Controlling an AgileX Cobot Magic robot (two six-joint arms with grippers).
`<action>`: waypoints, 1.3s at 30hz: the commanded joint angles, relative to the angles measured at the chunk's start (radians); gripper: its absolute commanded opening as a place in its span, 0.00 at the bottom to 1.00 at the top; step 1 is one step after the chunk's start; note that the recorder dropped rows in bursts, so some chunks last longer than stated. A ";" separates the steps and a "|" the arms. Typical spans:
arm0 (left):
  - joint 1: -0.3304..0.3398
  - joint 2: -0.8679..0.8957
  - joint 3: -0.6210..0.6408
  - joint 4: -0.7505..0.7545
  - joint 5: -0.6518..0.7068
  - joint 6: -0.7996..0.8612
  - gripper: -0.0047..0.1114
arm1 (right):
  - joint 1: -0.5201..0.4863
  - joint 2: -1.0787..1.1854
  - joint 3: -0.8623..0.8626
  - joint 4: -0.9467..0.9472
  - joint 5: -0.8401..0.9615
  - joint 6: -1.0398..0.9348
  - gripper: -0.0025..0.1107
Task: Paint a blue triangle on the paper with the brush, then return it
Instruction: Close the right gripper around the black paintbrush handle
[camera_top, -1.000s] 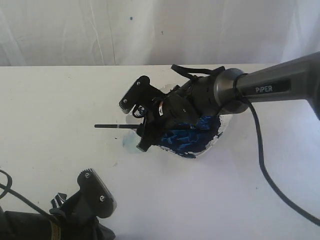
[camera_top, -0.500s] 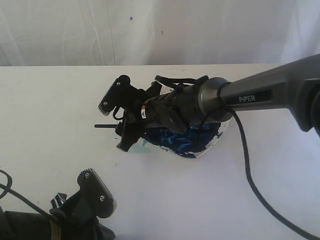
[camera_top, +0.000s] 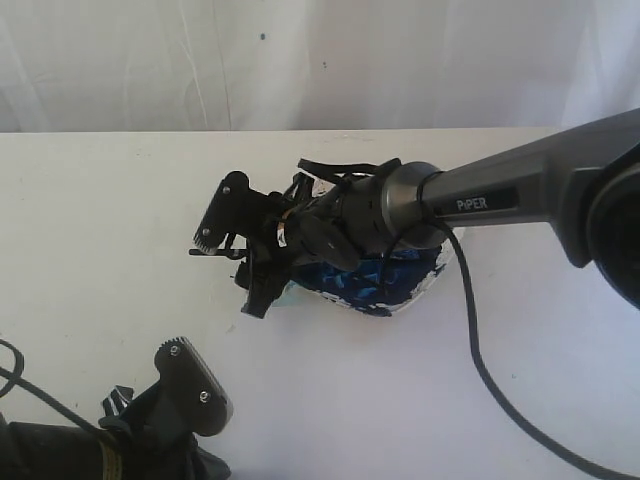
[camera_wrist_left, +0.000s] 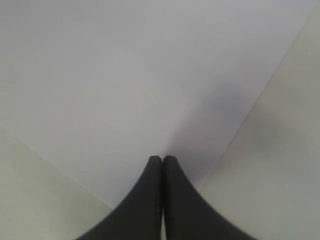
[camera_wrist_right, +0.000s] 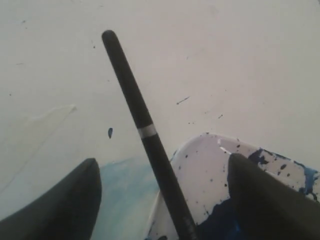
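- At the dish's (camera_top: 432, 282) left rim, right end effector (camera_top: 236, 258) stands wide astride brush (camera_wrist_right: 143, 127); nothing held.
- Left end effector (camera_wrist_left: 162, 160) pressed together, idle.
- Pickup pending: lower, clamp the handle.

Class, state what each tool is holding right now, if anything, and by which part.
Nothing is held. The right tool is open astride the brush, not gripping it; the left tool is shut on nothing.

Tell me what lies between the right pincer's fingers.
The brush, touching neither side of the open right pincer, over the rim of the paint dish and a pale blue smear, in the right wrist view.
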 joint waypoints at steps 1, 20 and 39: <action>0.003 0.005 0.007 -0.007 0.033 -0.001 0.04 | 0.001 0.005 -0.007 -0.027 -0.017 -0.015 0.59; 0.003 0.005 0.007 -0.007 0.033 -0.001 0.04 | 0.018 0.076 -0.099 -0.037 -0.011 -0.015 0.57; 0.003 0.005 0.007 -0.007 0.033 -0.001 0.04 | 0.018 0.105 -0.106 -0.037 0.009 -0.015 0.50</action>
